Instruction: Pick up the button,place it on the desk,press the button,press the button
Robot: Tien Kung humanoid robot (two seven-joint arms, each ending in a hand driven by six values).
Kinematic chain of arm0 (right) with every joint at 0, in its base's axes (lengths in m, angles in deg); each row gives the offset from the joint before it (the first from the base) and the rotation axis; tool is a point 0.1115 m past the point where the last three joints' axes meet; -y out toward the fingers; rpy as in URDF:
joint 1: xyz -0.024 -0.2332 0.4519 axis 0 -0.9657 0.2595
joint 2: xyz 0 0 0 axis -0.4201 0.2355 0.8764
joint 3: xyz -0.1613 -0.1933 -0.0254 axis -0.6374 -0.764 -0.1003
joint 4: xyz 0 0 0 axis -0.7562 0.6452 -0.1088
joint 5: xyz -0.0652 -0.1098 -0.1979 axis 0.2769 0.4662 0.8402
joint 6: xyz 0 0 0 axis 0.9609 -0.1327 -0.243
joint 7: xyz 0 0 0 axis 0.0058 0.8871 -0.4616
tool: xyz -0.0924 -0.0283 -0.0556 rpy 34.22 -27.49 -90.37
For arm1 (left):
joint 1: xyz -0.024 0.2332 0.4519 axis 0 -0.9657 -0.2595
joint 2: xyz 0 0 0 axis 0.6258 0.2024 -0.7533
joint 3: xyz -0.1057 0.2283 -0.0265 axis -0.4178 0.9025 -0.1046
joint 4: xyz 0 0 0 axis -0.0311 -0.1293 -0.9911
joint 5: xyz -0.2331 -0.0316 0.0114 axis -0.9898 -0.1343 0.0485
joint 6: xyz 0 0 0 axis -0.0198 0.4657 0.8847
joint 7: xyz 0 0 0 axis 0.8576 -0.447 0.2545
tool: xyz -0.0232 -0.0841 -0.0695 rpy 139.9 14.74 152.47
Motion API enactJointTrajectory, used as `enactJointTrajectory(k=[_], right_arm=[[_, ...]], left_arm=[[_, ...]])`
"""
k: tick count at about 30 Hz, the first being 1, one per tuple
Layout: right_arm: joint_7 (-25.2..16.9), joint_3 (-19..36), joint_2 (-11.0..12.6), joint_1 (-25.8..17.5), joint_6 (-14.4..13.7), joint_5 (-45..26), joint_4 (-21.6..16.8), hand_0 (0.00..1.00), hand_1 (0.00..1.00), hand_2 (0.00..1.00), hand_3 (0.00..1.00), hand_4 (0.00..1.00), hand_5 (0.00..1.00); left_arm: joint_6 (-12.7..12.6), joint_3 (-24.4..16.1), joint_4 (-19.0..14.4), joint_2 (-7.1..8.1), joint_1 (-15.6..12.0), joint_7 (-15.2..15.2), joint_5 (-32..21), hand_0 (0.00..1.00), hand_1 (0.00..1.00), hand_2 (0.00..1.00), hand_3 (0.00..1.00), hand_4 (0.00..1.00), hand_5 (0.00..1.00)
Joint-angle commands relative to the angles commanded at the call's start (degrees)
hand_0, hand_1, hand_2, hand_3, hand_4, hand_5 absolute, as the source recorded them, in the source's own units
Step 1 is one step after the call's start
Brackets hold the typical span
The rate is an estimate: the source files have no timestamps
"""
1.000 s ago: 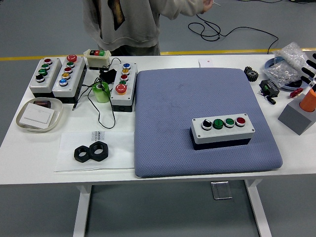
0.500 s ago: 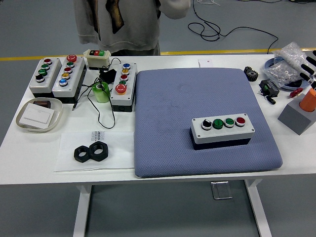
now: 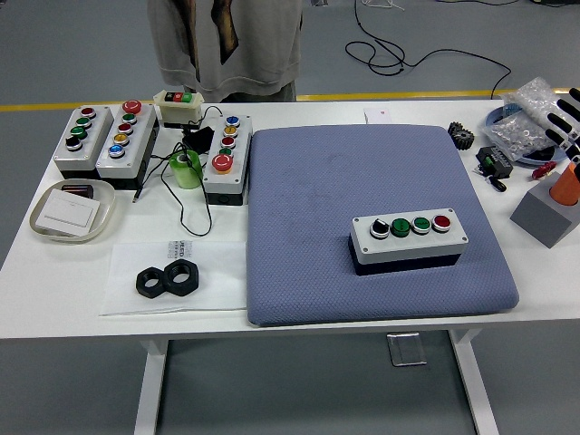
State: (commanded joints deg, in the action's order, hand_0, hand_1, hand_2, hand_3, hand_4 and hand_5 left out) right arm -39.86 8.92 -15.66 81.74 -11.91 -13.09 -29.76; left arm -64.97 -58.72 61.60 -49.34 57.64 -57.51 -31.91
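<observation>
Button box sits on blue pad, right hand well apart at table's far-right edge.

Box = grey, 4 controls in a row (black knob, 2 green, 1 red), lying flat at approx 5 o'clock on the pad, just front-right of its centre. Right hand shows only as black-and-white fingers at pic's right edge, approx 2 o'clock from box; can't tell if wide or curled, nothing seen in it. Btwn hand & box: grey block w/ orange piece, small black part, gear, bag of hardware. At 9–10 o'clock from pad: 3 more button boxes, green tape roll, tray, 2 black nuts. Person stands at far side, 12 o'clock, hands not on table.
</observation>
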Motion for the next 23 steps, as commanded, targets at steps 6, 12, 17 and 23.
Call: enactJointTrajectory(k=[6,12,17,23], right_arm=[[0.2,0.7,-0.2,0.1,-0.2,0.4,0.0,0.913,0.810,0.820,0.792,0.482,0.856],[0.4,0.9,-0.1,0.6,-0.3,0.7,-0.2,0.911,0.809,0.817,0.785,0.480,0.857],[0.6,1.1,0.0,0.4,-0.5,0.9,-0.4,0.911,0.809,0.817,0.785,0.480,0.857],[0.7,1.3,0.2,0.0,-1.0,0.8,-0.4,0.902,0.804,0.809,0.775,0.480,0.849]], left_arm=[[0.0,0.0,0.1,-0.06,0.0,0.1,-0.1,0.739,0.830,0.880,0.831,0.642,0.998],[0.1,-0.4,0.1,-0.01,0.2,-0.1,0.5,0.739,0.828,0.880,0.831,0.642,0.998],[0.1,-0.8,0.1,0.03,0.3,-0.3,1.1,0.739,0.828,0.880,0.831,0.642,0.998],[-0.1,-1.3,0.1,0.03,0.1,-0.5,1.8,0.738,0.828,0.879,0.831,0.641,0.998]])
